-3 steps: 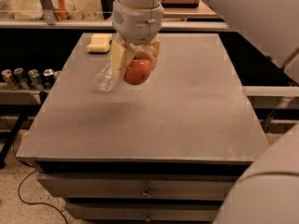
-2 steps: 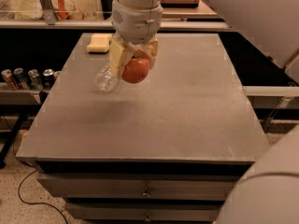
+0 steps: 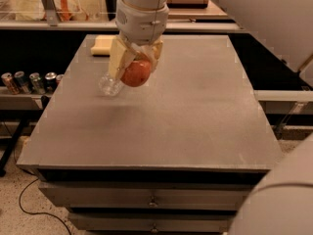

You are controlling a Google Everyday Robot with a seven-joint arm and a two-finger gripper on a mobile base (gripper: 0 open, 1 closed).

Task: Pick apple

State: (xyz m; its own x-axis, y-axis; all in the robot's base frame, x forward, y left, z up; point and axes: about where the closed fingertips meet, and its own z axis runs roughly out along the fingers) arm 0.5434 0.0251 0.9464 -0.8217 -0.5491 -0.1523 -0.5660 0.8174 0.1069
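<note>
your gripper (image 3: 135, 67) hangs over the back-left part of the table (image 3: 195, 116), its pale fingers (image 3: 119, 58) opening around the apple (image 3: 137, 73). a clear bottle (image 3: 109, 85) lies just beside the apple, toward the picture's left. the yellow sponge (image 3: 101, 45) sits behind them near the table's far edge. you can see cans (image 3: 29, 81) lined up on a shelf off the table's left side.

Looked down on a grey table (image 3: 195, 131) with two knobbed drawers (image 3: 154, 199) beneath. Stood on pale speckled floor (image 3: 12, 207), crossed by a black cable (image 3: 22, 197) at lower left. Kept a row of cans (image 3: 29, 81) on a dim ledge (far left). Found the gripper (image 3: 137, 66) above the table's far-left part, opening round the apple (image 3: 135, 73).
</note>
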